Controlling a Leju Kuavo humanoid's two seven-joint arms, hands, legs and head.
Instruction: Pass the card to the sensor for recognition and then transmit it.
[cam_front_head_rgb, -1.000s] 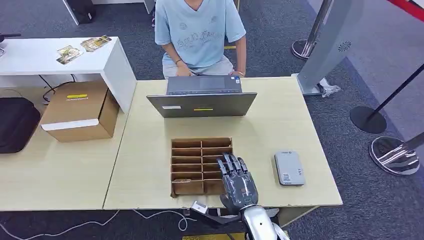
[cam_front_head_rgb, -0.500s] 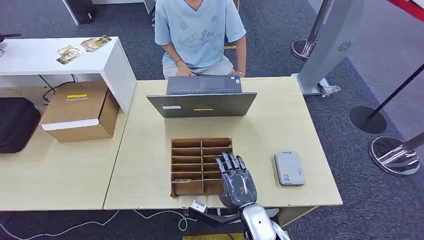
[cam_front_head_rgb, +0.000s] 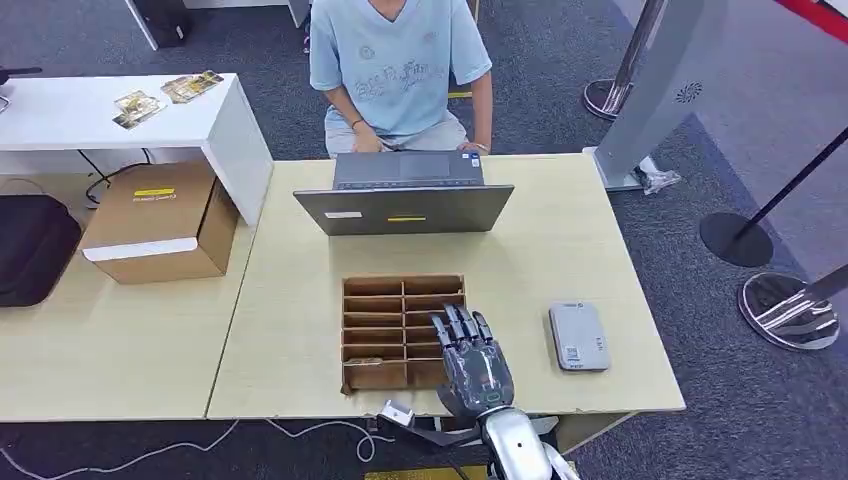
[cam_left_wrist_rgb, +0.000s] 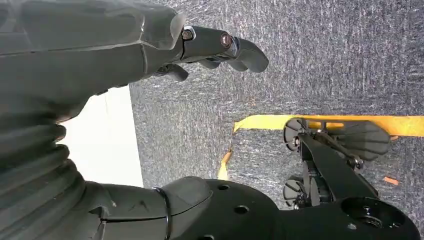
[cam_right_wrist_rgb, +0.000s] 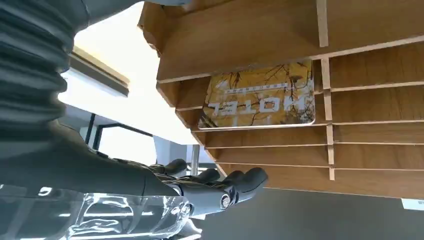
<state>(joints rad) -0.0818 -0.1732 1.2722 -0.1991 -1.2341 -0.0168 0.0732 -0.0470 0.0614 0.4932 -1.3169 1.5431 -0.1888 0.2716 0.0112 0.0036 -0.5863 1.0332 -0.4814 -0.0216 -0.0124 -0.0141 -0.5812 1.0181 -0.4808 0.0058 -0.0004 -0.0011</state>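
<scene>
At the near edge of the pale wooden tabletop (cam_front_head_rgb: 300, 330), the silver right arm comes up from below and its dark grey right hand (cam_front_head_rgb: 472, 362) lies palm-down over the near right corner of the brown wooden compartment tray (cam_front_head_rgb: 375, 300). Its fingers (cam_front_head_rgb: 458, 326) are stretched forward side by side, slightly apart, and hold nothing; the thumb shows at the left side of the palm in the head view. The hand covers the tray's near right cells, so what lies in them cannot be made out from above.

The right wrist view looks along that hand into the tray, where a yellow-brown hotel card (cam_right_wrist_rgb: 260, 96) printed with bare branches and the word HOTEL sits in one compartment, leaning against a wooden divider. Its long axis runs along the length of the slot, parallel to the dividers; the lettering reads upside down in this turned picture. The fingertips (cam_right_wrist_rgb: 250, 181) are apart from the card, not touching it.

The left hand (cam_left_wrist_rgb: 210, 47) hangs over grey carpet, fingers loosely curled with nothing in them.

Right of the tray, a flat grey rectangular card sensor (cam_front_head_rgb: 578, 337) lies on the tabletop, its long axis pointing away from the robot. Beyond the tray stands an open grey laptop (cam_front_head_rgb: 405, 208), its screen facing away, and behind it sits a person in a light blue shirt (cam_front_head_rgb: 398, 60), cut off at the top edge.
</scene>
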